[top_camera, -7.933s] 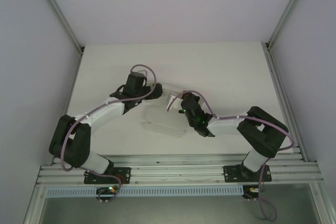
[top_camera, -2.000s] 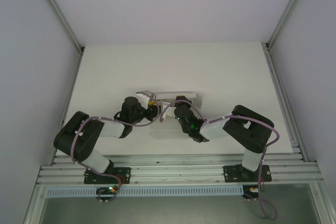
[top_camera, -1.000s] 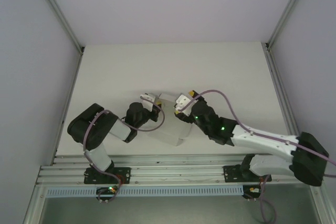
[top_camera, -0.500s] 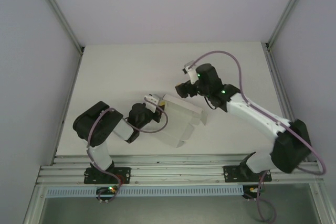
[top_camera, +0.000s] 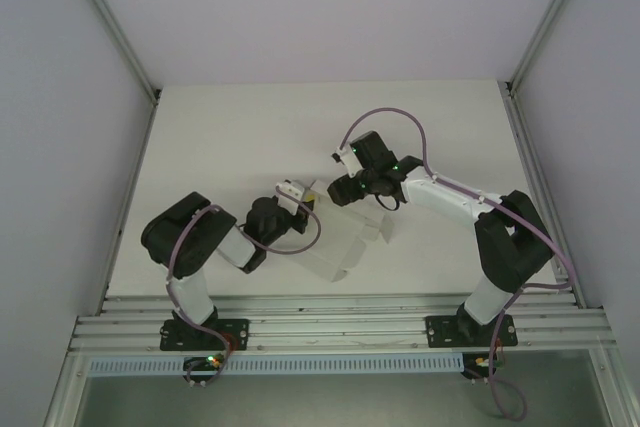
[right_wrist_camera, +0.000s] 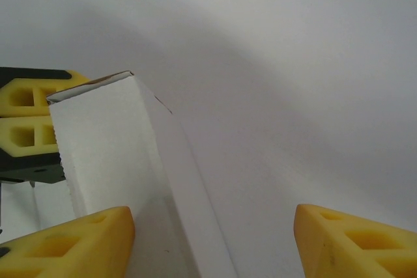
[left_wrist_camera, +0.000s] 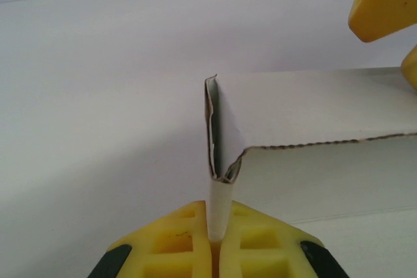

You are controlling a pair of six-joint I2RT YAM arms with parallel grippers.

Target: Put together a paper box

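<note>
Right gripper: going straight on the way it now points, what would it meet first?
Probably the paper box: its white panel stands just ahead of the open right gripper, off to one side. Depth is unclear.

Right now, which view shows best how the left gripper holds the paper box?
The left wrist view: the left gripper pinches a thin flap of the paper box between closed fingers. The top view gives the whole box small; the right wrist view shows one corner.

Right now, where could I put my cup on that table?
Bare: the far half of the table, toward the back wall, and its left strip. Crowded: the middle, where the left gripper and right gripper meet at the paper box.
</note>
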